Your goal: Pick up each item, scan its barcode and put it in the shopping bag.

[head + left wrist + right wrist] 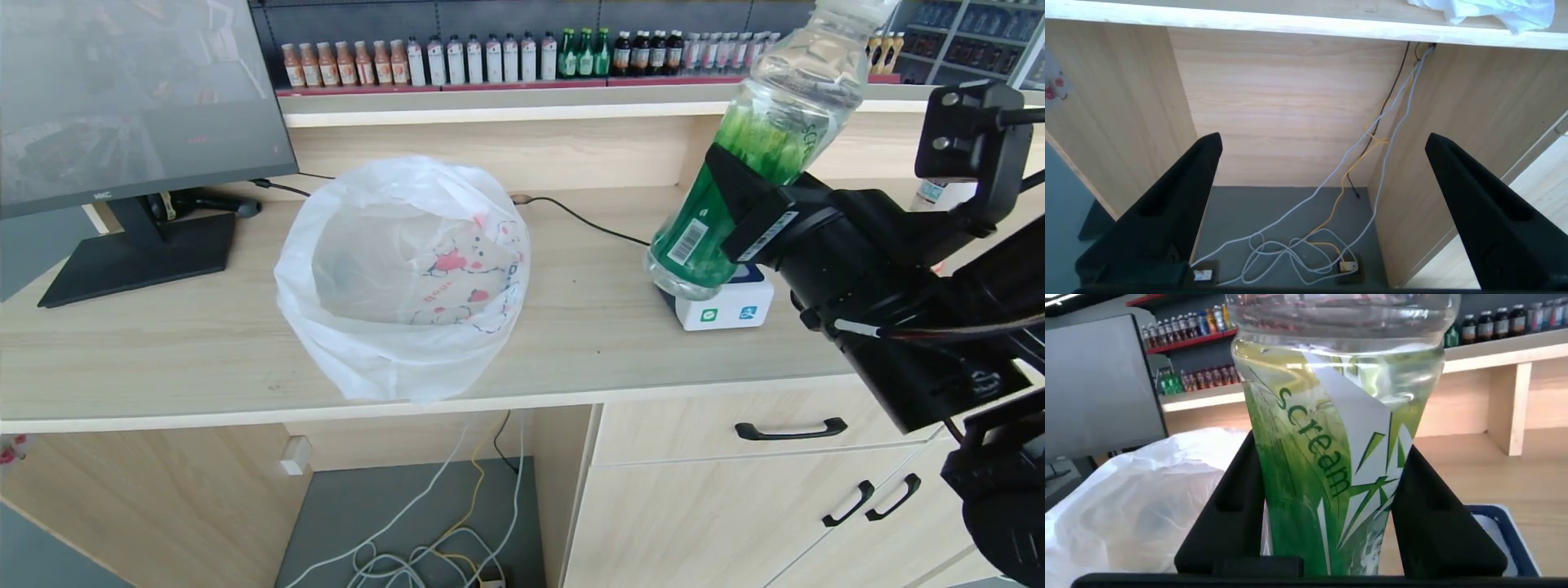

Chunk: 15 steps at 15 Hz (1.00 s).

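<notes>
Head view: one bottle (690, 245), clear with a green label, is clamped between the fingers of the right gripper (731, 196). It is tilted, with its base over the one white scanner (722, 309); whether they touch cannot be told. One barcode patch shows low on the label, and green lettering runs up the label in the right wrist view. One white shopping bag (326, 343) stands open on the counter (163, 351), at 9 o'clock from the scanner. One monitor (122, 90) stands at 10 o'clock from the bag. The left gripper (1323, 143) has its fingers spread wide and empty, facing the recess under the counter where cables (1315, 245) lie.
</notes>
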Available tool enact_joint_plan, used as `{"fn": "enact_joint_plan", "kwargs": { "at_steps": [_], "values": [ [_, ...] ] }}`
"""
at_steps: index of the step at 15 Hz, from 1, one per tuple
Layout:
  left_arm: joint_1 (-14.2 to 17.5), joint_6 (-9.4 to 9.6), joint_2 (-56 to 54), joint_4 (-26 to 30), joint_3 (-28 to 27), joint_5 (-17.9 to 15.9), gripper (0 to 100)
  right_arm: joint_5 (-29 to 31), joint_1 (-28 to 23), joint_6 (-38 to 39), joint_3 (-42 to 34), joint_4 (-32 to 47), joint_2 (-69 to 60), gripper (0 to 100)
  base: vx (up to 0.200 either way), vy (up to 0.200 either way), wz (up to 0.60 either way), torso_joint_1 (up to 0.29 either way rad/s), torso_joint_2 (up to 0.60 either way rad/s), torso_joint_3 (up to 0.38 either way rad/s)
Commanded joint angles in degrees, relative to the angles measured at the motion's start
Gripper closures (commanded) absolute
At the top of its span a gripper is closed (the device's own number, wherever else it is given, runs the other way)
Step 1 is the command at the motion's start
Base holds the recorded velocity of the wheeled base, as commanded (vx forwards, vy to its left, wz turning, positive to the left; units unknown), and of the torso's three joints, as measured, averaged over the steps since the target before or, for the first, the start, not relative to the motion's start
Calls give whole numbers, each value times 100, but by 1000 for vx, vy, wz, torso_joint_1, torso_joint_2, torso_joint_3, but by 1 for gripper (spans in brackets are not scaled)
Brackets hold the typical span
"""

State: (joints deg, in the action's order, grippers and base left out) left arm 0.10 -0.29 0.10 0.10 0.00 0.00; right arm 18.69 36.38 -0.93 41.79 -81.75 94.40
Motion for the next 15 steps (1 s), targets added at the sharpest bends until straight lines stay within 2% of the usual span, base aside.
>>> {"fn": "enact_joint_plan", "kwargs": {
  "at_steps": [1, 14, 15],
  "values": [
    [-1, -6, -1, -1, 0, 0, 0, -23, -201, -22, -22, -69, 219, 100, 0, 200, 0, -2, 2, -7],
    [-1, -23, -1, -1, 0, 0, 0, -85, -315, -391, 13, -166, -80, 100, 0, 200, 0, 3, 3, 2],
    [-1, -15, -1, -1, 0, 0, 0, -85, -315, -391, 5, -166, -71, 100, 0, 0, 0, 0, 0, 0]
  ]
}}
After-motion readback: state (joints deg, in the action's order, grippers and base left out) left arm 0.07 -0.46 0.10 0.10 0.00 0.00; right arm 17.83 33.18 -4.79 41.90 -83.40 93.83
